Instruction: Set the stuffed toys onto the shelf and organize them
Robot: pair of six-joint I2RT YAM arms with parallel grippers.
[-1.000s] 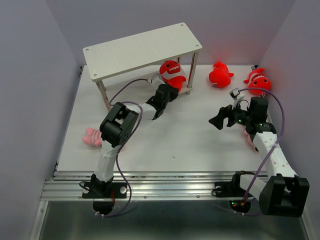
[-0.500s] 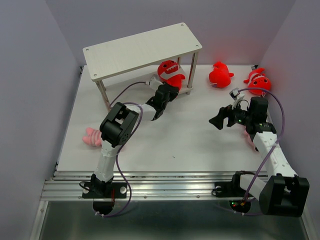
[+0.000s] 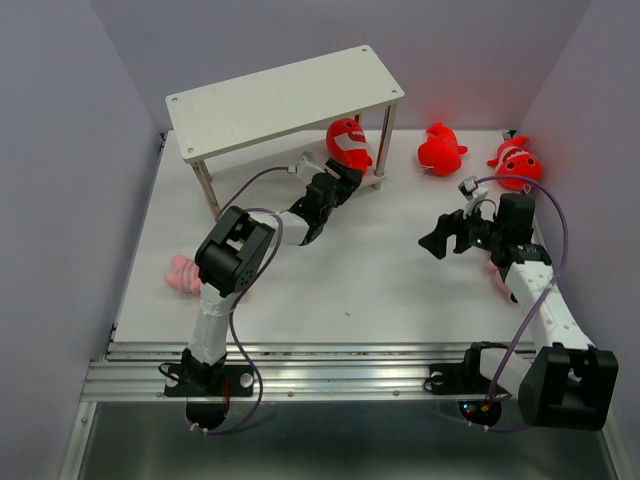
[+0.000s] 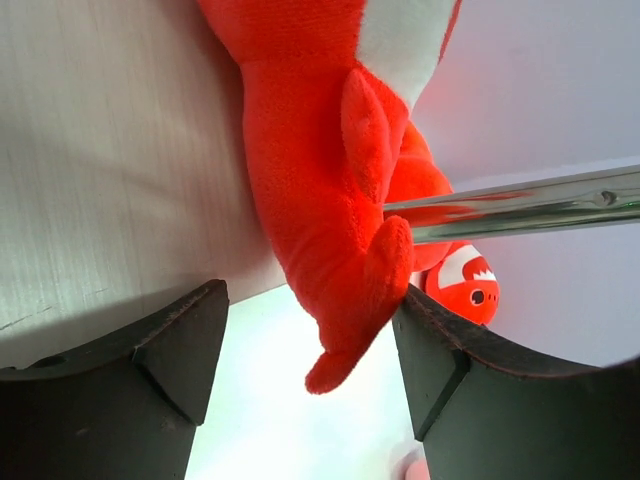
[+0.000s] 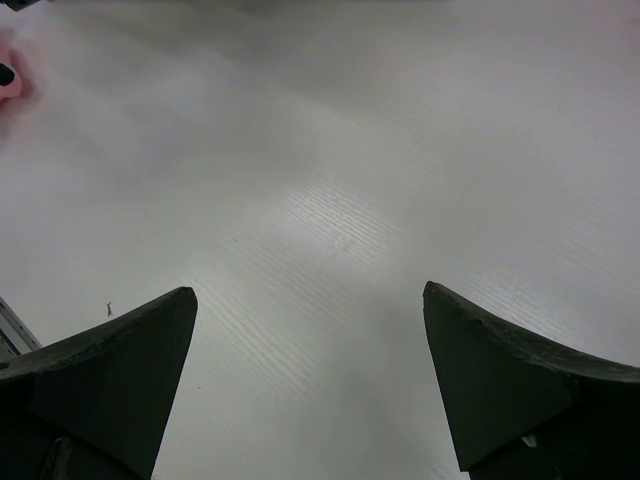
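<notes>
Left pincer (image 3: 346,176) wide, red shark (image 3: 347,141) half-hidden under shelf (image 3: 280,100)

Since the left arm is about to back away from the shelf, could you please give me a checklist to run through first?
1. Left gripper jaws apart: ok.
2. Red shark lying on the shelf lower tier: ok, tail overhangs the edge.
3. Tail clear of the fingers: cannot tell, it sits right against one.
4. Right gripper open, nothing between its jaws: ok.
5. All toys shelved: not ok; second shark, third shark and pink toy lie on the table.
</notes>
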